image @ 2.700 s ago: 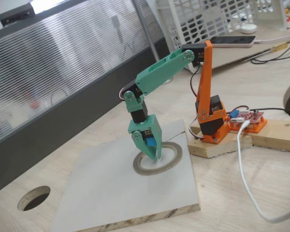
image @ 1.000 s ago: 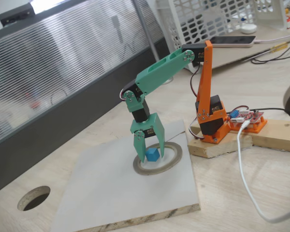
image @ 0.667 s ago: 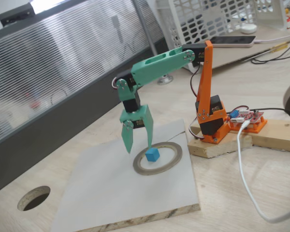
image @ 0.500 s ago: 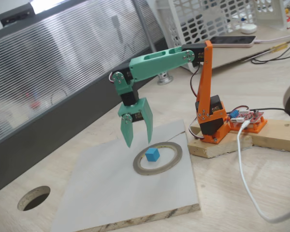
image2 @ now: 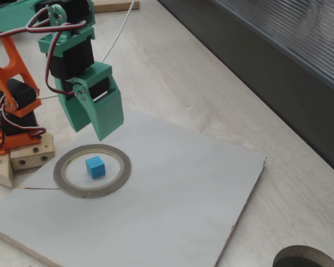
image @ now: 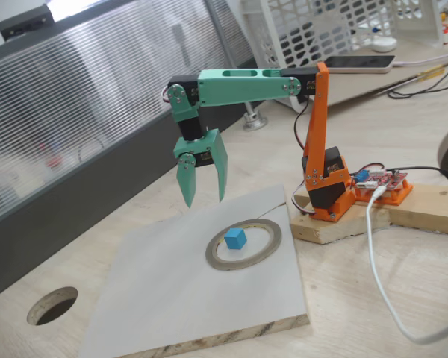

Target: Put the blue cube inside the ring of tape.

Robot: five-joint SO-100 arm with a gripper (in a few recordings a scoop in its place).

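Observation:
The blue cube [image: 235,239] [image2: 94,167] sits flat on the white board inside the ring of tape [image: 239,265] [image2: 58,171], touching nothing. My green gripper [image: 204,201] [image2: 91,132] hangs open and empty well above the board. Its fingers point down, up and to the left of the ring in a fixed view [image: 204,201], and just above the ring's far rim in the other.
The ring lies on a white board [image: 172,298] [image2: 172,194] on the wooden table. The orange arm base [image: 325,186] stands on a wood block right of the ring, with a red circuit board [image: 384,185] and white cable [image: 377,253]. A round hole [image: 52,304] [image2: 306,258] is cut in the tabletop.
The gripper opened and let go of the blue cube inside the ring. It then rose and swung up and left, away from the cube, which stayed put.

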